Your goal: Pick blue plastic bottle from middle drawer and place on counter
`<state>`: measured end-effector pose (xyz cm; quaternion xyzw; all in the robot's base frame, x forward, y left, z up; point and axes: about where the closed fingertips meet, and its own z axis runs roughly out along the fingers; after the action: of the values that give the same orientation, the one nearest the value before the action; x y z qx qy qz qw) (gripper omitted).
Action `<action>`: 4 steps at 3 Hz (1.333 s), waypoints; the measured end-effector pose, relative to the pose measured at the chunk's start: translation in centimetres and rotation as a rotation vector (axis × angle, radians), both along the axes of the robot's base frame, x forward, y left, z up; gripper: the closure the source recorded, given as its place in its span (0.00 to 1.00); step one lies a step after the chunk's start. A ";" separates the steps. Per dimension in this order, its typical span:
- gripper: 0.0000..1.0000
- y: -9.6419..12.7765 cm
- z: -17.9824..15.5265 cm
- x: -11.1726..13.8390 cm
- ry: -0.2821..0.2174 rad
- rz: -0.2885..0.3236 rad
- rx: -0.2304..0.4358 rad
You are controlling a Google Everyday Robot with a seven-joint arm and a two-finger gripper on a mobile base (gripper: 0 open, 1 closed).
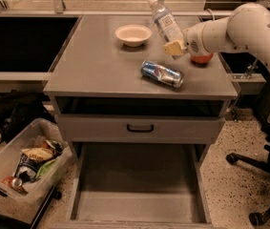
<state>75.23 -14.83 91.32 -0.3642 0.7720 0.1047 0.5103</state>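
Observation:
The blue plastic bottle [165, 22], clear with a white cap and white label, is tilted with its cap to the upper left, above the back right of the counter [96, 66]. My gripper [175, 47] is shut on the bottle's lower end and holds it clear of the top, just above and behind a crushed blue soda can [162, 74]. The white arm reaches in from the right. The middle drawer [139, 190] stands pulled open below, with a bare grey floor.
A white bowl [133, 35] sits at the counter's back middle. An orange object [202, 58] lies behind the arm. A shut drawer front with a black handle [140, 128] sits above the open drawer. A bin of trash [25, 168] stands left, a chair base [258, 175] right.

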 end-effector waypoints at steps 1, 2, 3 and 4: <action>0.81 0.0 0.0 0.0 0.000 0.000 0.000; 0.58 0.0 0.0 0.0 0.000 0.000 0.000; 0.35 0.0 0.0 0.0 0.000 0.000 0.000; 0.12 0.0 0.0 0.0 0.000 0.000 0.000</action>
<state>75.23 -14.82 91.31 -0.3643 0.7720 0.1048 0.5102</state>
